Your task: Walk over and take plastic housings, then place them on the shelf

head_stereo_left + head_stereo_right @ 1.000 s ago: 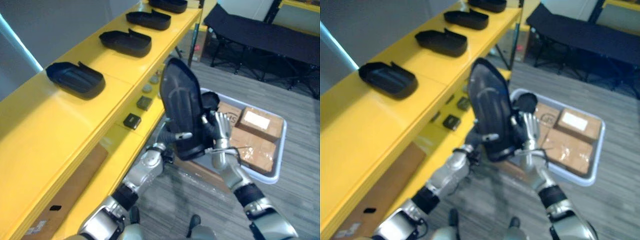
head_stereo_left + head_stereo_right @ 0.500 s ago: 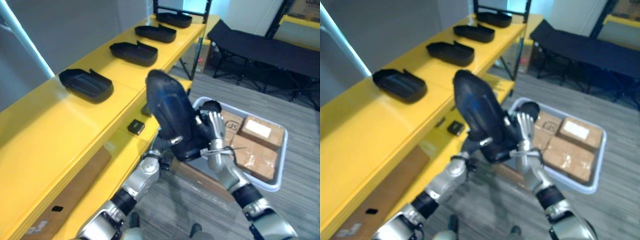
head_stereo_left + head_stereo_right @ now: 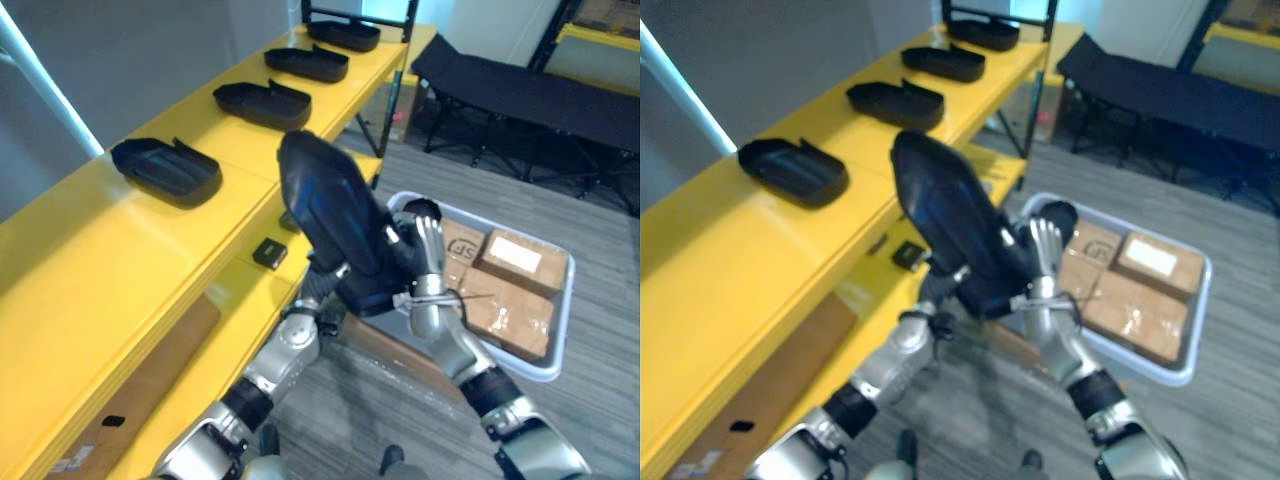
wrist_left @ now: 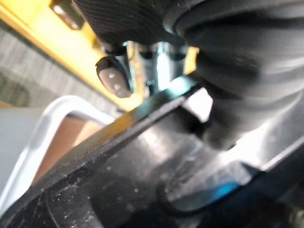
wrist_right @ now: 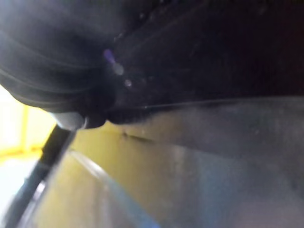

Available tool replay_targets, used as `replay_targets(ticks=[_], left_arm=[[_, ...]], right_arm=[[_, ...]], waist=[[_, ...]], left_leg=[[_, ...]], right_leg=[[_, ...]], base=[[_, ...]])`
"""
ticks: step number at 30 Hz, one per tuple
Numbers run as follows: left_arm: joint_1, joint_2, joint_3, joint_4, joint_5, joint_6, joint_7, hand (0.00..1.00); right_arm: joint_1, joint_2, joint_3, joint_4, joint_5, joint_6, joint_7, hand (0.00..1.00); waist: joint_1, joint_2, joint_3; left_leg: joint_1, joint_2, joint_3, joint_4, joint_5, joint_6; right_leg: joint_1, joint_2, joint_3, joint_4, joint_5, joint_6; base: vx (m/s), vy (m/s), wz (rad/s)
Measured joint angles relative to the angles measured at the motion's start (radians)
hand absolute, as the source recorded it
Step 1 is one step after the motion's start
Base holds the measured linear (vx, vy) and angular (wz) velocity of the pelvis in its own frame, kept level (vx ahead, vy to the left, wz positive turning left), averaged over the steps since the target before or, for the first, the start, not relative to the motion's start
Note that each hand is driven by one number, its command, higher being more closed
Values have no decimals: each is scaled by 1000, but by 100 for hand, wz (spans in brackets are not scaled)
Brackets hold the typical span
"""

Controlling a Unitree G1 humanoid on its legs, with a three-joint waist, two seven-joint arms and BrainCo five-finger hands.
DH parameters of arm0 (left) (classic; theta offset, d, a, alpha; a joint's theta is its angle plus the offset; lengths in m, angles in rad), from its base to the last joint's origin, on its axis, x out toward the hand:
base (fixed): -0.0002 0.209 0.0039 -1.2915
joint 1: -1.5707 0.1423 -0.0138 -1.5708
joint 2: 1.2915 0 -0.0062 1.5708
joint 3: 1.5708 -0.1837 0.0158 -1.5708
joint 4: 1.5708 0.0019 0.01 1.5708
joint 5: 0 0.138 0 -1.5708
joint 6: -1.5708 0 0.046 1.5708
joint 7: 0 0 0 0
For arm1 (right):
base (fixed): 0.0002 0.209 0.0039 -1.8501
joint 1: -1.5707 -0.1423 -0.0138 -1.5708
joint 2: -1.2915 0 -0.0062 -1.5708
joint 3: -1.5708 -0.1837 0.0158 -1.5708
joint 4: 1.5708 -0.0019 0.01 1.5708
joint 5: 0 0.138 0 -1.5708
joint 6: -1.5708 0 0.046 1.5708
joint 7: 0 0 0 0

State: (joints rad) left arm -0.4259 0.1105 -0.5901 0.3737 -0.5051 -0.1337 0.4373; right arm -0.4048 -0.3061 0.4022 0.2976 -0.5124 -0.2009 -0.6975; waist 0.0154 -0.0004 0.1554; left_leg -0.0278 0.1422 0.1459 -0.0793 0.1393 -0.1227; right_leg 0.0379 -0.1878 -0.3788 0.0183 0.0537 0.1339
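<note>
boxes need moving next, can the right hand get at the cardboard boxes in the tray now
Probably not: the right hand is busy propping the black housing, shared with the left hand. The cardboard boxes lie in the tray beside it, partly covered by another black housing.

Your left arm rises from the lower left with the forearm angled up and inward. Your left hand (image 4: 114,78) sits at the lower end of the plastic housing (image 3: 330,210), largely behind it, with one digit hooked over its rim. Your right arm comes up from the lower right, wrist near upright. Your right hand (image 3: 425,262) lies flat against the housing's other side, fingers straight and pointing up.
</note>
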Motion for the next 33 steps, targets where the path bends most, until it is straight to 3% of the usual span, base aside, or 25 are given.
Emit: replay_targets(ticks=[3, 8, 11, 13, 15, 16, 20, 23, 27, 31, 33], left_arm=[[2, -1, 13, 0, 2, -16, 25, 100], [37, -25, 102, -43, 33, -18, 67, 100], [56, -49, 192, -125, 172, -27, 110, 100], [63, -53, 260, -155, 301, -38, 152, 100], [67, -46, 322, -161, 402, -38, 189, 100], [93, -37, 374, -185, 489, -36, 228, 100], [165, -25, 485, -288, 674, -9, 325, 100], [222, -17, 520, -377, 757, -2, 356, 100], [348, -23, 538, -483, 800, -3, 368, 100], [494, -63, 538, -557, 797, -6, 370, 100], [580, -76, 541, -584, 787, -40, 368, 100]], right_arm=[[36, 27, 0, -29, 48, -40, 0, 0], [133, 36, 12, -130, 94, -158, 51, 0], [178, 43, 11, -269, 189, -227, 171, 0], [184, 48, -25, -377, 315, -277, 267, 0], [183, 48, -103, -461, 429, -309, 336, 0], [183, 49, -178, -495, 537, -326, 383, 0], [233, 52, -346, -538, 773, -317, 454, 0], [330, 65, -437, -584, 895, -293, 515, 0], [497, 126, -524, -592, 979, -242, 552, 0], [700, 214, -534, -528, 1010, -182, 572, 0], [786, 254, -533, -459, 1014, -173, 569, 0]], waist=[[-1, -2, -1], [-1, -10, -6], [-2, -14, -9], [-7, -14, -11], [-11, -15, -12], [-19, -19, -21], [-29, -24, -49], [-32, -19, -63], [-50, -9, -85], [-64, 0, -95], [-66, 0, -95]], left_leg=[[9, 0, 5, 0, -1, 1], [11, 3, 12, -1, -2, 1], [18, 4, 24, -2, -3, 0], [32, 3, 29, -7, -4, -1], [39, 3, 30, -8, -4, -1], [42, 3, 32, -9, -4, -1], [44, 3, 36, -9, -4, -1], [45, 3, 39, -9, -4, -1], [45, 4, 52, -10, -8, -2], [44, 7, 69, -10, -17, -3], [44, 9, 78, -10, -23, -8]], right_leg=[[7, 1, 5, -5, 1, 0], [19, 7, 8, -37, 14, -2], [18, 10, 21, -44, 20, -2], [28, 9, 24, -43, 21, -1], [33, 9, 24, -43, 20, -2], [34, 9, 25, -44, 20, -2], [34, 8, 27, -45, 19, -4], [34, 8, 28, -47, 17, -8], [30, 8, 34, -53, 16, -6], [19, 11, 51, -61, 15, -4], [15, 12, 55, -64, 16, -3]], base=[[-25, -8, -5], [-7, -6, -4], [4, -9, -13], [-5, -8, -9], [-14, -2, -2], [-24, -4, -4], [-5, -1, -1], [-4, -3, -1], [-6, -5, -7], [2, -3, -12], [17, -4, -14]])
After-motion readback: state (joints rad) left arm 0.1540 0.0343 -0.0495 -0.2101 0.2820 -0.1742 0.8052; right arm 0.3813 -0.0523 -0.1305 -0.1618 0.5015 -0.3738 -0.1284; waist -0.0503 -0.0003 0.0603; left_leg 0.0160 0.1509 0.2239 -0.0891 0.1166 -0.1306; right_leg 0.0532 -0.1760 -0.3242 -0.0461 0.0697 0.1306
